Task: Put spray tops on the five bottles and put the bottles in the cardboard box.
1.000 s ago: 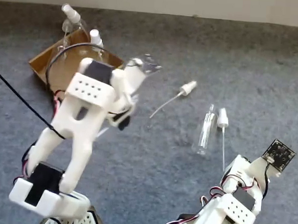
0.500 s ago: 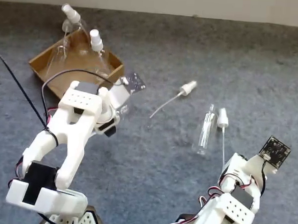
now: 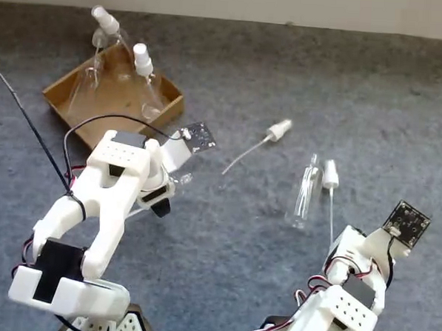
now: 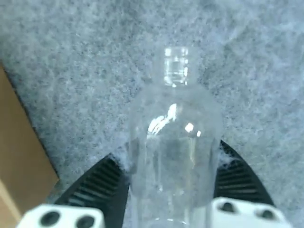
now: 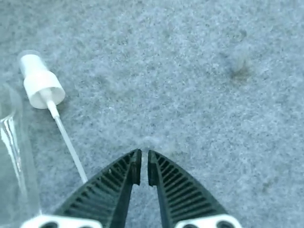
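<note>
The clear bottle (image 4: 173,137) is transparent plastic with a bare, threaded neck. The left gripper (image 4: 172,159) is open around its body, one jaw on each side, over the grey carpet (image 3: 402,101) just beside the cardboard box (image 3: 61,98). The right gripper (image 5: 144,166) has its jaws together on nothing, near a loose spray top (image 5: 40,80) and a second bottle (image 3: 305,192) lying on the carpet.

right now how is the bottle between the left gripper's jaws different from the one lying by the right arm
The left bottle lies between the left gripper's open jaws; the loose bottle lies free on the carpet. The left bottle is near the cardboard box; the loose bottle lies beside a spray top. Both are clear, with bare necks.
</note>
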Robot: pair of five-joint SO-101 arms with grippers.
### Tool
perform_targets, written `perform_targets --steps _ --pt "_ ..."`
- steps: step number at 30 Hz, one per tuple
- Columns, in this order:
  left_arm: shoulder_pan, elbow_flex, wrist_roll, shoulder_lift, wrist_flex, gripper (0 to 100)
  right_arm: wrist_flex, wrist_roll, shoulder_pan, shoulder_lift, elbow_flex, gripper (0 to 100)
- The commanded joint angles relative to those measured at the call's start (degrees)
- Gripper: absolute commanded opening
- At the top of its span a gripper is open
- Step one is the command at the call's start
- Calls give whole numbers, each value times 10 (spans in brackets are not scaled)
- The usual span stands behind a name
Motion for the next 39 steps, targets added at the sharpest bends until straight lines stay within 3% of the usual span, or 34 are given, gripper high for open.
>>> perform_targets --steps 1,6,24,28,31,39 --pt "-2 -8 -15 -26 -4 181 -15 7 -5 -7 -5 34" --pt "-2 -10 -32 -26 -4 227 -15 7 -6 -7 -5 34" --pt "15 -57 -69 -22 25 229 -15 8 -6 -7 -5 34" --pt "29 -105 -66 38 64 229 -15 8 -6 -7 -5 34" --pt "25 -152 -34 99 69 228 -15 8 -6 -7 -5 34" --pt "19 -182 -36 164 69 224 -15 8 -6 -7 -5 34"
